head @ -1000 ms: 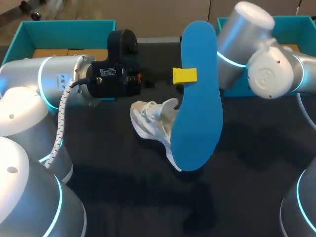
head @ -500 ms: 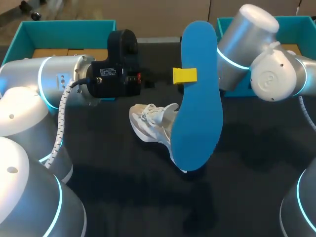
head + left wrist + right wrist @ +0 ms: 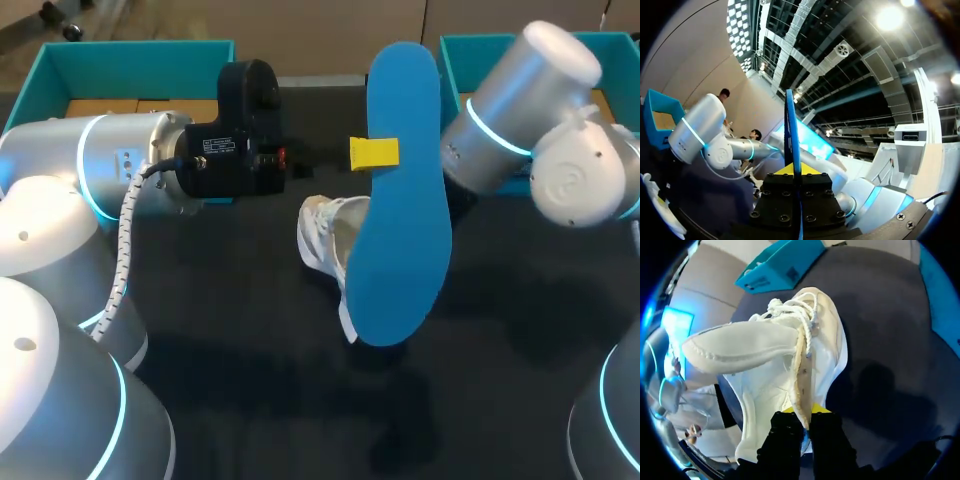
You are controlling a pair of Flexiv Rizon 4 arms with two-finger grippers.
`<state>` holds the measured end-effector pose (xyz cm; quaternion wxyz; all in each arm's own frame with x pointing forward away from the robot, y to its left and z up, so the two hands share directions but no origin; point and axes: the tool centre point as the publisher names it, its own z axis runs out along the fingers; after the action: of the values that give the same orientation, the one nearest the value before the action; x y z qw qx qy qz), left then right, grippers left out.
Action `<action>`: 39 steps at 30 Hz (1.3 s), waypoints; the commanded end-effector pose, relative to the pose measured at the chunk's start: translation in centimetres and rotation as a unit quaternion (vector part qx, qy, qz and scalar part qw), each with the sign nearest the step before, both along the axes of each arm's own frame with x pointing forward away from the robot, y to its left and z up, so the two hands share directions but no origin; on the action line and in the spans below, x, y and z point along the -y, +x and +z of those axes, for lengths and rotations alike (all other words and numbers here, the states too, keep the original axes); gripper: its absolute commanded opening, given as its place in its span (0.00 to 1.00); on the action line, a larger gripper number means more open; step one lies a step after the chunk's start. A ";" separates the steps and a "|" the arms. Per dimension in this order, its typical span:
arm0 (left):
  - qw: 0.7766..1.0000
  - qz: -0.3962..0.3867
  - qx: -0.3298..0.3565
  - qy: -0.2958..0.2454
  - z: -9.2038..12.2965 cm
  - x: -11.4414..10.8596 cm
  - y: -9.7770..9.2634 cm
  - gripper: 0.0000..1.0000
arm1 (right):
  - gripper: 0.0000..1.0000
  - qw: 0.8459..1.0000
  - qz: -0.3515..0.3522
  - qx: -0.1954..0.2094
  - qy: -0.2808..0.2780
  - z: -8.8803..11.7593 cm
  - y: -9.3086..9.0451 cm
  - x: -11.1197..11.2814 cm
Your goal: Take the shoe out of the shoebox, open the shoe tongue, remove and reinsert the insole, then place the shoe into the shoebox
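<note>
Judging from where things lie, I'd put this job a bit past halfway: the shoe [image 3: 770, 365] is out of its box, the tongue is laid wide open, and the insole [image 3: 400, 190] is already out of it. The left gripper [image 3: 794, 170] has its jaws pinched shut on the blue insole, which stands edge-on between them and rises well ahead of the fingertips. The right gripper [image 3: 802, 416] has its jaws closed on the white shoe's side wall near the opening, one finger inside and one outside, so the shoe stretches out ahead of those jaws with laces and tongue at the far end. From above, the shoe sits just beside and partly behind the insole. What remains, as I read it, is sliding the insole back in and returning the shoe to a box; the left box [image 3: 130, 60] and the right box [image 3: 478, 48], both teal, wait beyond both pairs of jaws at the table's [image 3: 250, 400] back edge. As for writing, a white label [image 3: 222, 147] sits on the left gripper's black body and a printed patch [image 3: 765, 277] on a teal box beyond the shoe, but I can't make out either.
</note>
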<state>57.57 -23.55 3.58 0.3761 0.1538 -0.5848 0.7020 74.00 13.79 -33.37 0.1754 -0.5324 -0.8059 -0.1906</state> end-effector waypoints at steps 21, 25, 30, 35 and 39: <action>1.000 0.007 -0.002 -0.001 0.2 0.4 -0.5 0.00 | 0.00 0.990 -0.139 0.022 0.004 0.7 -0.8 -1.4; 1.000 0.007 -0.002 -0.001 0.2 0.4 -0.5 0.00 | 0.00 0.994 -0.109 0.021 0.008 0.0 -0.5 -2.2; 1.000 0.007 -0.002 -0.001 0.2 0.4 -0.5 0.00 | 0.00 0.995 -0.093 0.024 0.004 -0.6 -0.5 -2.7; 1.000 0.007 -0.002 -0.001 0.2 0.4 -0.5 0.00 | 0.00 0.994 -0.098 0.037 0.000 -1.2 -0.3 -2.7; 1.000 0.007 -0.002 -0.001 0.2 0.4 -0.5 0.00 | 0.00 0.993 -0.110 0.044 -0.006 -1.8 -0.3 -2.6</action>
<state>57.57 -23.55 3.58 0.3762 0.1537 -0.5848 0.7020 74.07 15.94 -34.79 0.1206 -0.6079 -0.7523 -0.2236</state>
